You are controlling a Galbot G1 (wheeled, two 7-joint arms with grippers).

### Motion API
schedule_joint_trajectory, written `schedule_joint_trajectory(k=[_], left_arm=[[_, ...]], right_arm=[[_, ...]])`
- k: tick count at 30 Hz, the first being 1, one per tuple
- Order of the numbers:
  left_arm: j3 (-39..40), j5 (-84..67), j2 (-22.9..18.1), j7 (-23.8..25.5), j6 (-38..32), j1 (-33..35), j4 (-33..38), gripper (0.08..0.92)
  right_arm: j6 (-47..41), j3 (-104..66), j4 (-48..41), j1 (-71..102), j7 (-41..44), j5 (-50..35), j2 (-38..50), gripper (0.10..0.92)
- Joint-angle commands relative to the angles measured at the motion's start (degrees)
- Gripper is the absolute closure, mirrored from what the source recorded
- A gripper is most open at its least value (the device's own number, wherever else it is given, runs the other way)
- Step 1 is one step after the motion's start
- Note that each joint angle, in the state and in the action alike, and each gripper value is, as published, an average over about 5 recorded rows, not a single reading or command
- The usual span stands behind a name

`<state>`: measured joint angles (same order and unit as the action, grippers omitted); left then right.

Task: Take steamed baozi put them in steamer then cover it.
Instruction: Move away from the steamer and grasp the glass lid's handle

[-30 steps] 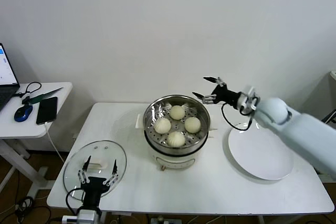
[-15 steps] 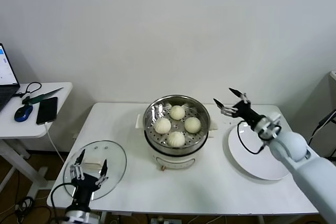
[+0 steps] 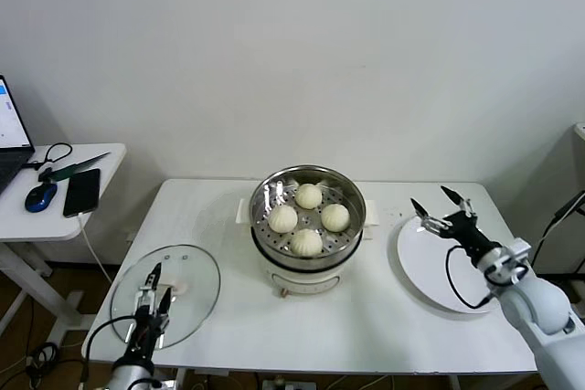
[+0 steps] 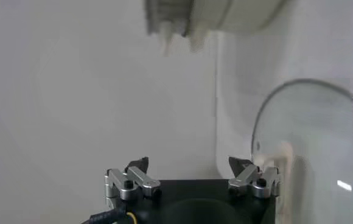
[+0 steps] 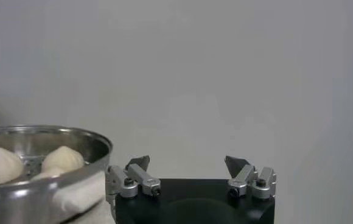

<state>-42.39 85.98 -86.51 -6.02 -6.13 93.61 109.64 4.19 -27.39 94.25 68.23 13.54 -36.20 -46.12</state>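
Observation:
The steamer (image 3: 308, 253) stands mid-table with several cream-white baozi (image 3: 308, 196) on its perforated tray. In the right wrist view, the steamer's rim (image 5: 48, 137) and two baozi (image 5: 61, 158) show at one side. The cover (image 3: 196, 276), a clear glass lid with a cream handle (image 3: 179, 287), lies flat on the table's front left. My left gripper (image 3: 157, 282) hangs open over the lid's near part, empty; its wrist view shows the lid (image 4: 322, 146) and handle (image 4: 281, 159) beside the open gripper (image 4: 188, 163). My right gripper (image 3: 431, 198) is open and empty, right of the steamer.
A flat white plate (image 3: 457, 280) lies under the right gripper at the table's right. A side table (image 3: 18, 216) at far left holds a phone (image 3: 81, 192), a mouse (image 3: 40, 196) and a laptop edge. A wall stands behind.
My right gripper has drawn back from beside the steamer, rightward and lower, to above the plate. My left gripper has shifted left over the lid and turned edge-on. Both stayed open.

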Motion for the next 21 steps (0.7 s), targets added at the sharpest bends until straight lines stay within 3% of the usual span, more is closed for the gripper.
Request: schedule_joint_trajectory(k=[1, 21], left_arm=[[-1.85, 12.41, 0.75, -3.08, -1.60, -6.58, -11.68, 0.177], [-2.57, 9.56, 2.74, -6.33, -1.42, -13.84, -19.31, 0.177]], right_arm=[[0.78, -5.19, -1.24, 5.73, 1.09, 1.57, -2.18, 0.203], [1.72, -4.11, -2.48, 5.00, 1.83, 4.37, -3.43, 0.203]])
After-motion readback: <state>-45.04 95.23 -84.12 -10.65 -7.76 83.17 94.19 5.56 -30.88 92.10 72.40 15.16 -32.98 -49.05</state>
